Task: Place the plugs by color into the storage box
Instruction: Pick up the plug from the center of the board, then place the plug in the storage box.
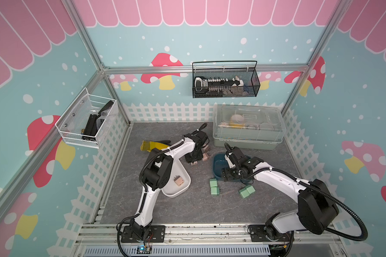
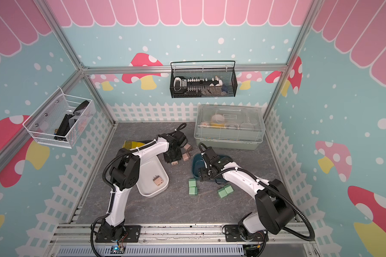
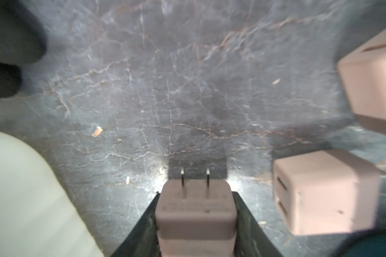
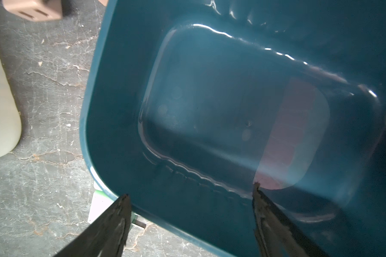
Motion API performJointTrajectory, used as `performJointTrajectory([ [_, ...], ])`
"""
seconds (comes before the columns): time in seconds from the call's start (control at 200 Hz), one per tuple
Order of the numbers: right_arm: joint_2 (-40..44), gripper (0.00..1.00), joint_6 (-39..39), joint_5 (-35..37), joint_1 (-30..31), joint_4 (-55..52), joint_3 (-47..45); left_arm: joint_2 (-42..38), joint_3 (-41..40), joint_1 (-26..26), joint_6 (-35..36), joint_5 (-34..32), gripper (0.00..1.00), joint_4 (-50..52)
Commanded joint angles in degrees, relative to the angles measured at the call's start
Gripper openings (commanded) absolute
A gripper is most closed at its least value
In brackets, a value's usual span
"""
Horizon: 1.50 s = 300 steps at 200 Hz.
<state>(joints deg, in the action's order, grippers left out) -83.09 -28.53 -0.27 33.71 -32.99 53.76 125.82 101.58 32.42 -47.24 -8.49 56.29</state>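
Pink plug [image 1: 178, 181] in white tray [image 1: 173, 194]; teal tray [image 4: 120, 111] shows pinkish patch [image 4: 294, 133], perhaps reflection.

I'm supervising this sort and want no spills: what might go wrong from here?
1. On the left gripper, the jaws hold a peach-pink cube plug with its metal prongs jutting ahead; they may snag the rim of the shallow white plastic tray.
2. Another peach-pink plug lies close beside the jaws and may get knocked on lifting.
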Motion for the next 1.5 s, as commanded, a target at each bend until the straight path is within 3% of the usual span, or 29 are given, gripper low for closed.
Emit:
performJointTrajectory([
  [0.0,-0.67,0.83,-0.32,-0.51,-0.35,0.12,0.56,-4.63,1.48,0.14,0.40,-2.77,0.43,1.18],
  [0.34,-3.48,0.83,0.43,-1.69,-0.38,1.09,2.50,-15.90,-3.33,-4.37,-0.37,-2.92,0.43,4.00],
  [0.755,-8.27,0.83,2.17,-2.96,-0.36,1.64,6.25,-33.22,-27.69,-14.77,1.06,-2.15,0.43,0.12],
  [1.036,-8.78,0.83,1.31,-2.97,-0.35,1.30,6.80,-29.01,-35.86,-15.29,-0.97,1.98,0.43,-9.37],
  [1.496,-5.46,0.83,-1.04,-1.42,-0.36,0.87,3.13,-18.67,-37.70,-14.58,-1.58,4.00,0.46,-16.76],
])
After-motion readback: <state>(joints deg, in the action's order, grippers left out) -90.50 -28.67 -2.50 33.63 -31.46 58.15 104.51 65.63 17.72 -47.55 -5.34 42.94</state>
